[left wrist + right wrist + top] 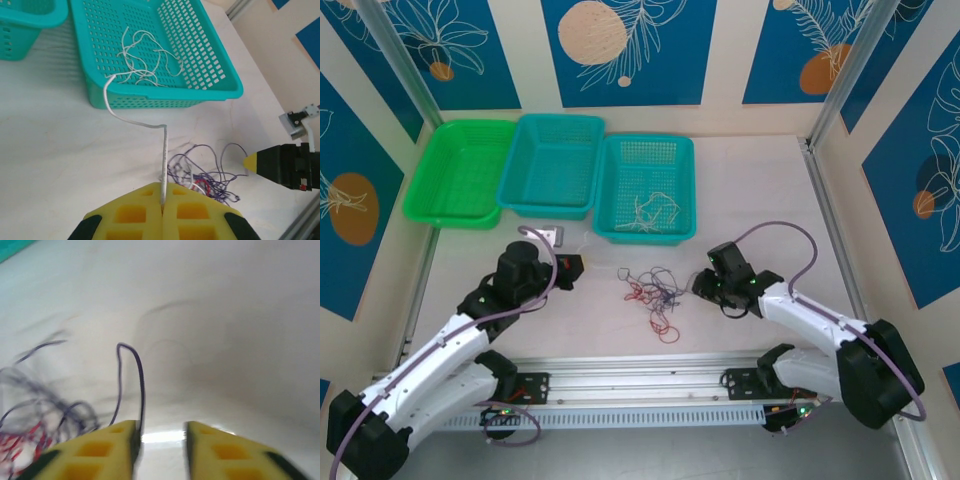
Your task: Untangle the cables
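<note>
Just in front of the teal basket (165, 92), a white cable (135, 123) is pinched between the closed-together fingers of the left gripper (162, 202), its far end hanging free near the basket's near rim. Further from the basket, the purple and red snarl (200, 175) is spread on the table. The right gripper (162, 432) is held with jaws apart, a purple strand (131, 360) just beside one finger. The white cable is best lifted slowly towards the basket and kept clear of the snarl.
</note>
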Controlling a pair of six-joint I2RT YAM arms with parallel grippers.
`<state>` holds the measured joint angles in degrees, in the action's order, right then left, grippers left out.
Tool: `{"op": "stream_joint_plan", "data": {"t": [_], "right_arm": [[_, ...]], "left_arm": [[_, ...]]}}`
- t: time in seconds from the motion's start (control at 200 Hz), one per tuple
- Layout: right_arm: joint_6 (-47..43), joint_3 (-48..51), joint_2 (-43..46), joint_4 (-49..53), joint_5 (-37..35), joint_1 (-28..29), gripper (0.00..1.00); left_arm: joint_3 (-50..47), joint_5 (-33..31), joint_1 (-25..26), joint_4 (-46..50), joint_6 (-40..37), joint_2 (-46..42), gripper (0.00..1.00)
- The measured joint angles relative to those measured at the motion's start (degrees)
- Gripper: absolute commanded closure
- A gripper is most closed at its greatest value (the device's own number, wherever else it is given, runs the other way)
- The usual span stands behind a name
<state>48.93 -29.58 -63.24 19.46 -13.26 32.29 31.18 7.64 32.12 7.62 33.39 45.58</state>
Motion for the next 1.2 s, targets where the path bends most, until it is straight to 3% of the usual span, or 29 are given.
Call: {"op": "stream_joint_plan", "data": {"t": [0.21,0.43,0.55,0.615,0.685,0.975,1.2], "right_arm": [[-9.18,-8.59,-0.83,-4.98,-2.14,15.52,0.39],[-15.13,-18.78,-20.0,-12.24,-2.1,22.21,0.38],[-14.93,-21.03,-29.46,-12.9,-2.95,22.21,0.43],[-12.94,-21.53,-33.0,-11.1,-4.66,21.4,0.54],[-9.7,-21.86,-34.34,-8.11,-7.28,19.82,0.57],[1.66,-12.63,-24.83,-0.96,-14.47,11.54,0.53],[1.97,-9.62,-20.5,0.52,-13.86,9.77,0.54]], "left_arm": [[-0.02,5.97,-0.02,-2.54,1.16,4.37,1.0],[0.66,6.97,-0.02,-1.7,1.25,3.96,1.0],[2.73,3.78,-0.02,2.84,1.25,0.9,1.0],[4.33,-0.24,-0.15,6.73,1.18,-2.51,1.0],[6.16,-6.03,-0.46,11.1,0.9,-7.45,1.0],[11.78,-31.36,-1.62,23.56,-1.36,-24.26,1.0],[11.78,-35.58,-1.64,24.59,-2.29,-25.79,1.0]]}}
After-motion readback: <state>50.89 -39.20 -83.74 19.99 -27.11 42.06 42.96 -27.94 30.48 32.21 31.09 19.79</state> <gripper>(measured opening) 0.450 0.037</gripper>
